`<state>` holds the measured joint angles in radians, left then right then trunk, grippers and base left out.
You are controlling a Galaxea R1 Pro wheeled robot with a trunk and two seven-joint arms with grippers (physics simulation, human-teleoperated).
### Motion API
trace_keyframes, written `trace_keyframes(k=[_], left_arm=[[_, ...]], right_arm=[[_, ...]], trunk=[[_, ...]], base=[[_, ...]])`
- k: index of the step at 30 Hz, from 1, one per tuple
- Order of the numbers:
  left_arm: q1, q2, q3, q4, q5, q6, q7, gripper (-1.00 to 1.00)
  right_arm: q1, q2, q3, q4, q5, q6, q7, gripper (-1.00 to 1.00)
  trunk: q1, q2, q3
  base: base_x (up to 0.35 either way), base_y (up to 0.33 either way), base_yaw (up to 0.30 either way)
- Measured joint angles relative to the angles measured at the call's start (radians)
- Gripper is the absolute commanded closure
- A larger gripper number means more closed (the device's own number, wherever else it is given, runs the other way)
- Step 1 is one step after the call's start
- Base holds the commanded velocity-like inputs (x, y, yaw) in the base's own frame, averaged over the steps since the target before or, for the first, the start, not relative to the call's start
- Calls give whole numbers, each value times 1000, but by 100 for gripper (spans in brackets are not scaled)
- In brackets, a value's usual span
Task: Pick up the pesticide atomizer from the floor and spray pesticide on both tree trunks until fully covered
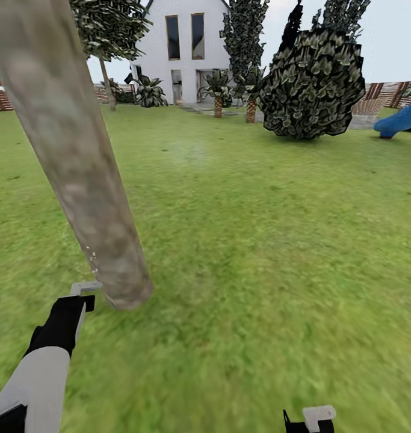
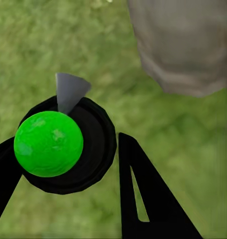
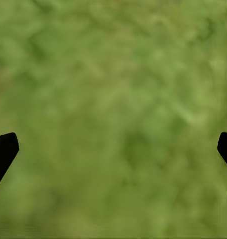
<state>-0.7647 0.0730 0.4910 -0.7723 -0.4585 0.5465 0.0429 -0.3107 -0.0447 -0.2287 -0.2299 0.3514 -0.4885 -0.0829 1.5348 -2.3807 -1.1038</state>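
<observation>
Trunk (image 1: 79, 168): pale beige-grey, mottled with darker brown-grey blotches; a few white specks low on its near side.
Lawn (image 1: 259, 240): mid green, patchy with yellower and darker streaks.
House (image 1: 187, 54), far: white walls, dark windows.
Bush (image 1: 313, 84), far right: dark green to black with pale grey-green leaf flecks.
Fence (image 1: 0, 99), far left: brown slats.
Slide (image 1: 404, 120), far right: bright blue.
Left arm (image 1: 40, 373): white forearm, black wrist.
Atomizer (image 2: 63, 147) in left wrist view: bright green ball, faintly mottled, on a black round body, with a grey pointed piece.
Left gripper (image 2: 63, 189): black fingers.
Right gripper (image 3: 115, 149): black fingertips against blurred green grass.
Sky: pale grey-blue.
</observation>
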Motion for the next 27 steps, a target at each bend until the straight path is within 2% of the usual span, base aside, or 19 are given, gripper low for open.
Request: trace_keyframes(k=[9,19,27], left_arm=[[1,0,-2,0,-9,8,35,100],[0,0,-5,0,-9,9,35,100],[7,0,-4,4,-6,9,35,100]], right_arm=[[0,0,0,0,0,-1,0,-100],[0,-1,0,0,0,-1,0,-100],[0,0,0,0,0,-1,-1,-100]], trunk=[[0,0,0],[0,0,0],[0,0,0]], base=[[135,-243,240],[121,-255,7],[220,-211,38]])
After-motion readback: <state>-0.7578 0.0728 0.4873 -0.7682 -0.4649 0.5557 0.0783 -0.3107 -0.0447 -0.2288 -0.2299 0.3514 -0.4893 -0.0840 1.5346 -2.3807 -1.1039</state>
